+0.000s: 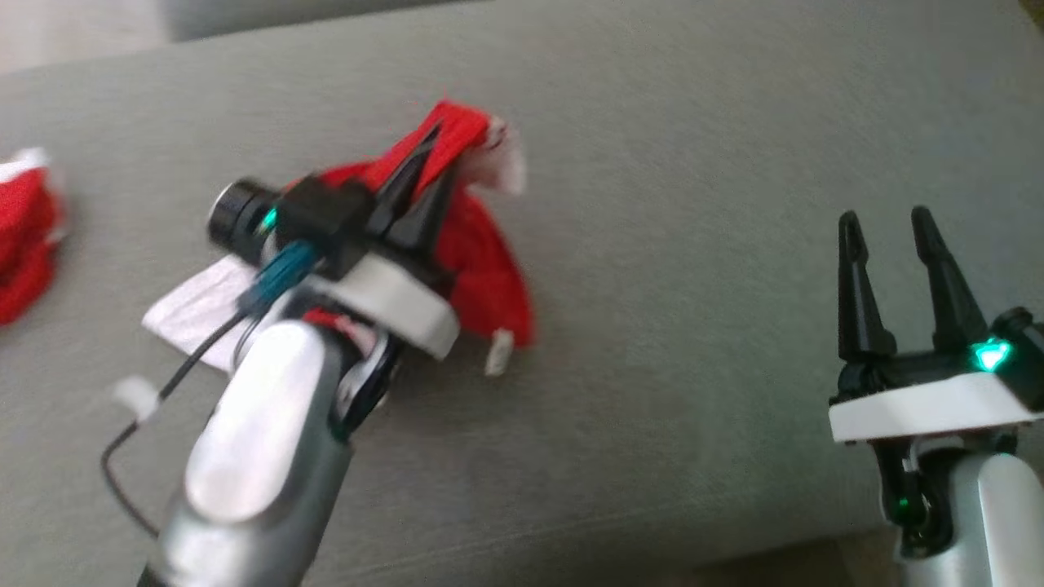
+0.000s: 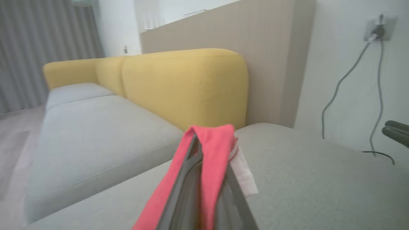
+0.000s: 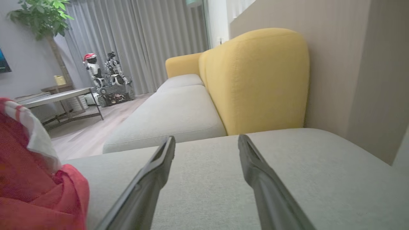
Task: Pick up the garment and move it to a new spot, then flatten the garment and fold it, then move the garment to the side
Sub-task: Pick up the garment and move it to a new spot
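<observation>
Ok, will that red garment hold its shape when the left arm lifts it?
Probably floppy: the red garment drapes limply over the shut left gripper. Likely light, since one pinch seems to carry it. Its white part may drag on the grey cushion.

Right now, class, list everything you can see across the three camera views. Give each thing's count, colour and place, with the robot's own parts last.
garment: one, red with white trim, over the near seat cushion
second garment: one, red and white, head view's left edge
seat cushions: three, grey, in a row
backrest: one, yellow, behind the farther cushions
curtains: grey, far wall
plant: one, green, beside the curtains
low table: one, pale top, on the floor
other robots: two, white and black, by the curtains
cables: two, grey, down the wall
left gripper: one, black, shut on the garment
right gripper: one, black, open, over bare cushion
</observation>
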`<state>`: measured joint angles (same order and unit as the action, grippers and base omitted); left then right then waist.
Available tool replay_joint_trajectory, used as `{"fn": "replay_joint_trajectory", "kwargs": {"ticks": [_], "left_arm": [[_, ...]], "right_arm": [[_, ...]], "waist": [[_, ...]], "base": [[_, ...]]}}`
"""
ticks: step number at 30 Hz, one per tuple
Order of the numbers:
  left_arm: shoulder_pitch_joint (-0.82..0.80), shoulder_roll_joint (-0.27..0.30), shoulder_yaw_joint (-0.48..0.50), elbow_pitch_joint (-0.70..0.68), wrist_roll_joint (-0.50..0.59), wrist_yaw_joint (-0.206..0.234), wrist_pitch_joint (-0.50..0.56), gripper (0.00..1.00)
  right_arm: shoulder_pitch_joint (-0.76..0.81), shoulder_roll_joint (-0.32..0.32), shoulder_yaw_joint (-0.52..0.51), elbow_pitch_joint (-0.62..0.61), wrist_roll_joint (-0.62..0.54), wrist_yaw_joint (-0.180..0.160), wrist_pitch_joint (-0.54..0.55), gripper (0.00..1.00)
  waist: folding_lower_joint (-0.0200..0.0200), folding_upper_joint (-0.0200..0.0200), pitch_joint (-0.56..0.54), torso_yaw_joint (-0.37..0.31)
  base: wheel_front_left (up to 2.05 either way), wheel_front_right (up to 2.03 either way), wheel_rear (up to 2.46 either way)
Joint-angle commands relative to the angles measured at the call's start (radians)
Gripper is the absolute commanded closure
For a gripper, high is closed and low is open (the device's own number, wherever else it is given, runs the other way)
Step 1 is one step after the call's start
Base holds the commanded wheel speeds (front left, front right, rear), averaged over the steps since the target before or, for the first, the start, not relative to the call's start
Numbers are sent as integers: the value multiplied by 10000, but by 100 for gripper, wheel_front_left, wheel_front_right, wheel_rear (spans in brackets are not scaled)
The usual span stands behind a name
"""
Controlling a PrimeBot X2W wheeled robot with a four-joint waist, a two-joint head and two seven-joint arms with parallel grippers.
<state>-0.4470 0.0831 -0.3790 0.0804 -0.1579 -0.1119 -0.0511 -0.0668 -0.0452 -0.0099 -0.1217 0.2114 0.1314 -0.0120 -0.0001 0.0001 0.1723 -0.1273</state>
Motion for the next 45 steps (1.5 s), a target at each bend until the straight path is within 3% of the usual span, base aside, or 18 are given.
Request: {"fn": "replay_joint_trajectory", "kwargs": {"ticks": [1, 8, 15, 16, 17, 18, 26, 34, 45], "left_arm": [[-823, 10, 107, -92, 133, -43, -10, 100], [-2149, -128, -915, 1973, 129, -136, 239, 100], [-2722, -193, -1794, 4135, -263, -177, 372, 100], [-2773, -200, -1885, 4320, -351, -179, 339, 96], [-2818, -207, -1979, 4477, -414, -181, 291, 58], [-2845, -215, -2067, 4589, -499, -182, 199, 0], [-2609, -245, -2235, 4555, -1160, -161, -717, 0], [-1452, 272, -1431, 3582, -1734, 524, -1466, 0], [48, 1139, -475, 2446, -2243, 1427, -1614, 0]], "right_arm": [[-448, -51, 278, -351, 112, -7, -160, 0], [-768, -51, 528, -108, 494, -7, -655, 0], [-940, -51, 666, 262, 692, -7, -1038, 0], [-953, -51, 653, 313, 698, -7, -1073, 0], [-964, -51, 625, 363, 697, -7, -1105, 0], [-975, -51, 604, 418, 685, -7, -1125, 0], [-1050, -51, 468, 653, 406, -7, -1048, 0], [-909, -51, 180, 588, -56, -7, -549, 0], [-617, -51, -135, 436, -384, -7, -44, 0]], "waist": [[1, -1, 967, -1162], [1, -1, 1952, -2332], [1, -1, 2269, -2718], [1, -1, 2269, -2699], [1, -1, 2253, -2657], [1, -1, 2208, -2599], [1, -1, 1562, -1804], [1, -1, 621, -338], [1, -1, 35, 918]], "base": [[0, 0, 0], [0, 0, 0], [0, 0, 0], [0, 0, 0], [0, 0, 0], [0, 0, 0], [0, 0, 0], [0, 0, 0], [0, 0, 0]]}}
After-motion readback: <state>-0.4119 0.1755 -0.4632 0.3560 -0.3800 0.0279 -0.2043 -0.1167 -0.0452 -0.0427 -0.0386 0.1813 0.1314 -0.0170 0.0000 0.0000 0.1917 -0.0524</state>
